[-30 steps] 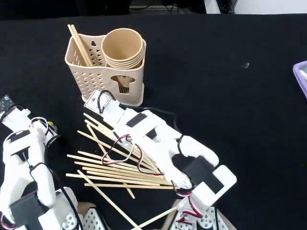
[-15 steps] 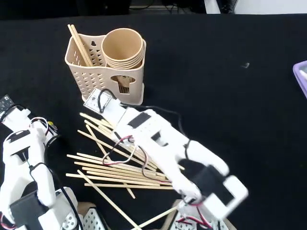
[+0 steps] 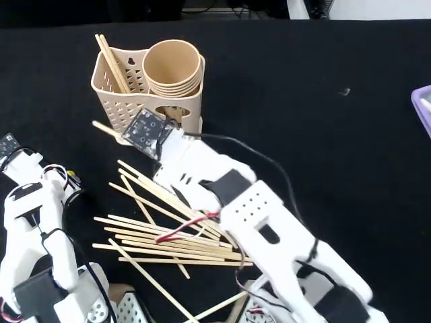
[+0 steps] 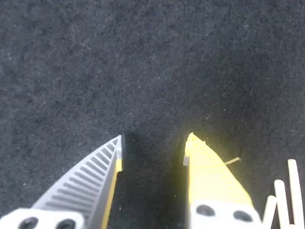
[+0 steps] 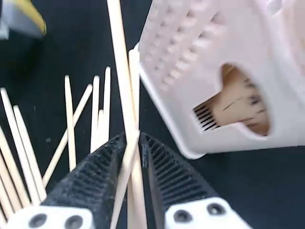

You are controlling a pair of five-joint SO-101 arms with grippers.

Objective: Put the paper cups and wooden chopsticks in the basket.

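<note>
Done: stacked brown paper cups sit in beige plastic basket | to do: many thin wooden chopsticks lie on black bench | right pincer pinches chopsticks | left pincer spread, empty

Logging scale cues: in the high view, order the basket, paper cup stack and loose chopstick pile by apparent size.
1. Loose chopstick pile: the widest spread across the table.
2. Basket.
3. Paper cup stack: its lower part sits hidden inside the basket, so its full size is unsure, but what shows is the smallest.
</note>
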